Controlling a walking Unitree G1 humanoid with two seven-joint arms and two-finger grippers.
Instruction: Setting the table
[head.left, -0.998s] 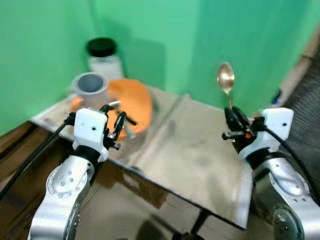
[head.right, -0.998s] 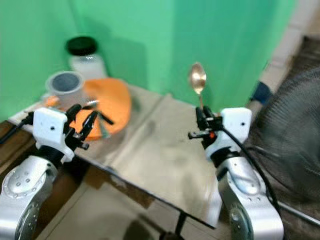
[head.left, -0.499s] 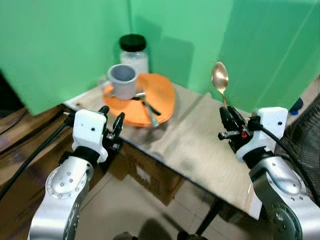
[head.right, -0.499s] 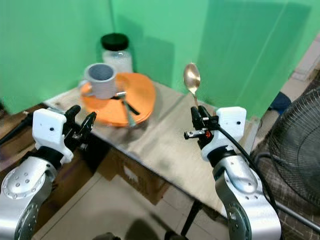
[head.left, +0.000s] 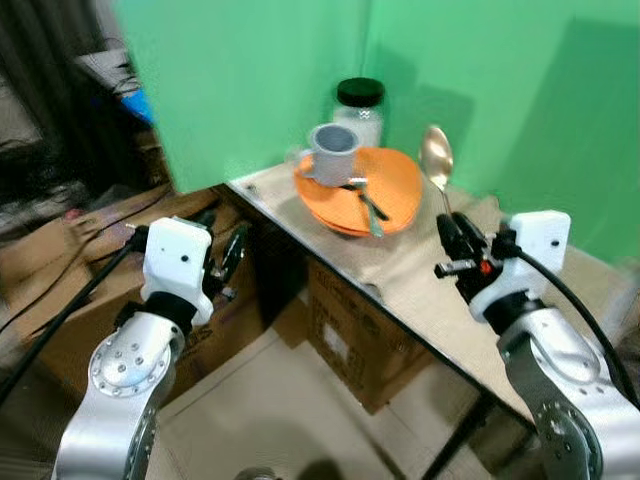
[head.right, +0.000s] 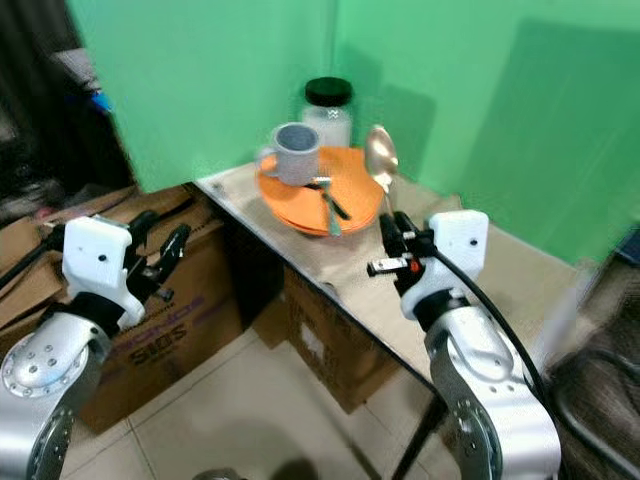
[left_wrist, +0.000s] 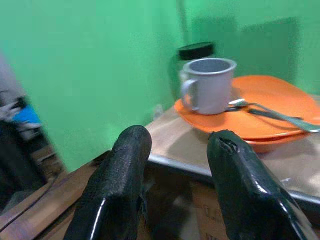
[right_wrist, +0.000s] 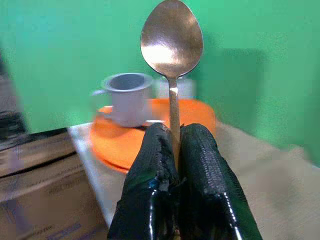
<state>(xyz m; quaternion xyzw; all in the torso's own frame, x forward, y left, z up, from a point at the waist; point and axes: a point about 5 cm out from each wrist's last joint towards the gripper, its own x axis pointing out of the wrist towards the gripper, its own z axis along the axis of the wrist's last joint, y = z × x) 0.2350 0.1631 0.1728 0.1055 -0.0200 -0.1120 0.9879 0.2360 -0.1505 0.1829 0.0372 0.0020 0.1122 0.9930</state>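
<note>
Spoon upright — between right gripper fingers

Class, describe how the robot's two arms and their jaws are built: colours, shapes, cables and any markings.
Both arms are silver metal with rounded joint housings, each ending in a boxy white wrist block. Thick black cables run along each arm. The left gripper and right gripper each carry two long black fingers with a glossy, slightly textured surface. The right one shows a small red-orange spot by its fingers.

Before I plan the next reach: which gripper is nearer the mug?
Right. The right gripper, holding the spoon, is over the table near the plate; the mug sits there. The left gripper hangs off the table's edge.
</note>
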